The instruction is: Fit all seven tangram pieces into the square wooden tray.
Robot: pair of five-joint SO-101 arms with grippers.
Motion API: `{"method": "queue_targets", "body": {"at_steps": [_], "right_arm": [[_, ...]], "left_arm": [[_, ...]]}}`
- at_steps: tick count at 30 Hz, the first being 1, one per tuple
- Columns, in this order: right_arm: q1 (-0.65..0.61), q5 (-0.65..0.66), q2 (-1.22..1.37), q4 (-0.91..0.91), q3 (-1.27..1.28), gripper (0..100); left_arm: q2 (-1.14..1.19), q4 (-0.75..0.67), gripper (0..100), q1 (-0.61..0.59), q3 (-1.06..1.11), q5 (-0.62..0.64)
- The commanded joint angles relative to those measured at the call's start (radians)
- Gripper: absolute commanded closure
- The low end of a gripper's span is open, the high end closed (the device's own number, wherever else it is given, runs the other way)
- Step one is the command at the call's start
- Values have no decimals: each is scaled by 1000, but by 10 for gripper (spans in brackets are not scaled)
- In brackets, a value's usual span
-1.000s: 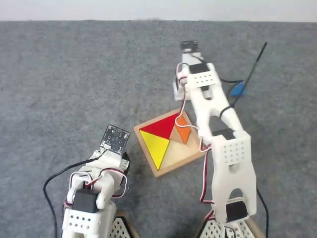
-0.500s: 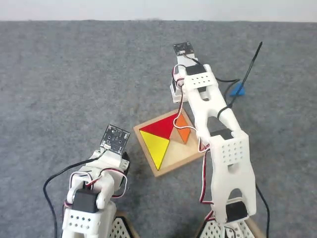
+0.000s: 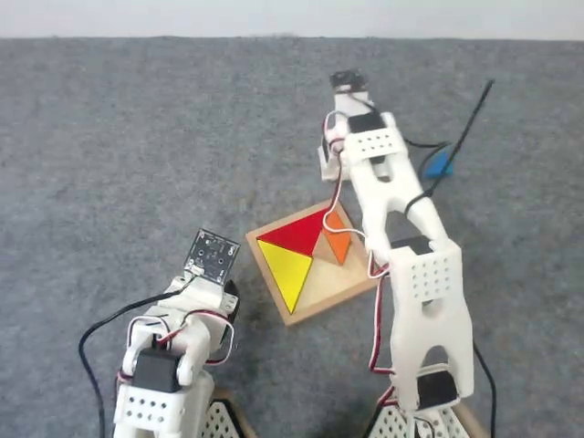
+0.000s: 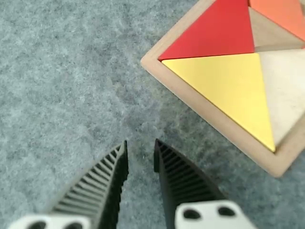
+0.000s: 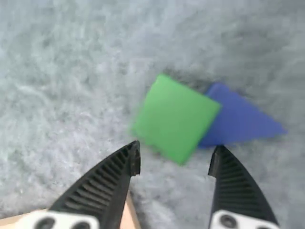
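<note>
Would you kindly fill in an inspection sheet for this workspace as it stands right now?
Surface: grey mat, no spills or creases seen.
Job's things: wooden tray holds a red triangle, a yellow triangle and an orange parallelogram; part of its floor is bare. A green square and a blue triangle lie touching on the mat.
Clutter: nothing seen.
Tools: left tool slightly open, empty, over the mat near a tray corner. Right tool open, empty, above the green square.
Cables: black cable by the left arm; red and white wires along the right arm.
Surroundings: pale strip beyond the mat's far edge.
</note>
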Motion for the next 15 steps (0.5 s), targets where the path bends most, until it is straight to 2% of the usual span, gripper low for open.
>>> {"method": "queue_targets", "body": {"at_steps": [1,6,15], "right_arm": [[45,-12,-15,84,-157,760],[61,-14,-8,148,-285,760],[-71,-21,31,84,-313,758]], "left_arm": [[-2,5,912,2,-7,6],[-2,5,912,2,-7,6],[-2,5,912,2,-7,6]]}}
